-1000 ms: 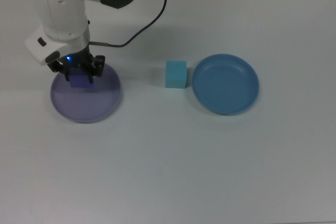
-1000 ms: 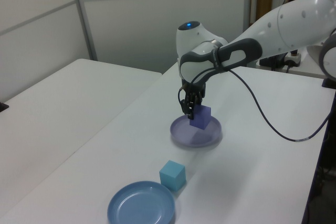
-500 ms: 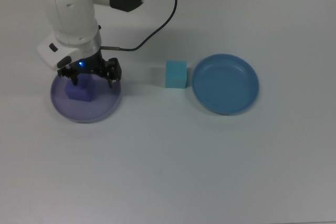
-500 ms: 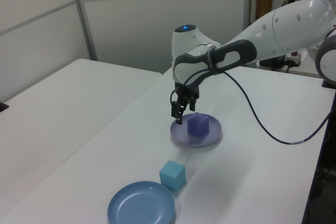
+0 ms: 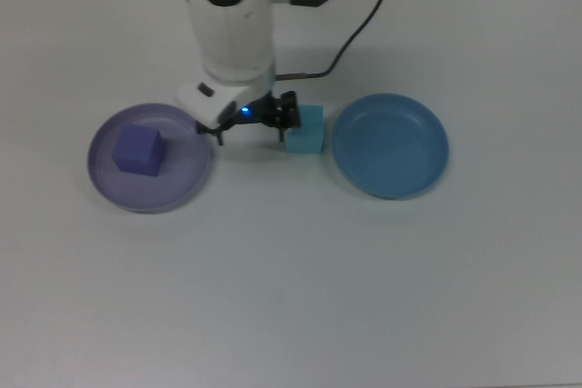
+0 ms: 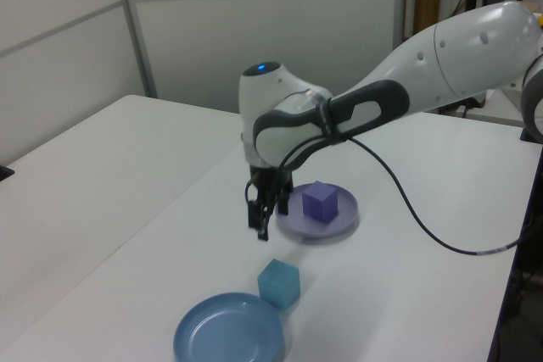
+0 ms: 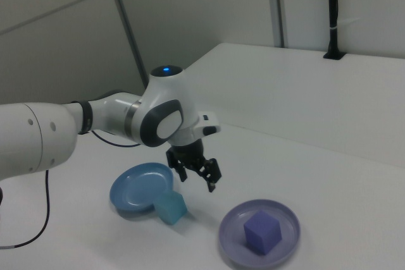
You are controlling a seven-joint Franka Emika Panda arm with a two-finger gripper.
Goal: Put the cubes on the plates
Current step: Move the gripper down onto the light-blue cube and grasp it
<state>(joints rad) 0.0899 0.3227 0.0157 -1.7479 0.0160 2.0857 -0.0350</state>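
— Tabletop: what is it like?
— Plain white and matte, with pale wall panels behind in the left view and the right view.
— Where are the cubes?
— The purple-blue cube sits on the lavender plate. The turquoise cube rests on the tabletop beside the blue plate.
— And the jaws?
— Spread wide and empty, above the gap between the lavender plate and the turquoise cube.
— Anything only one view gives?
— The right view shows a black post standing at the far edge. No writing is readable.
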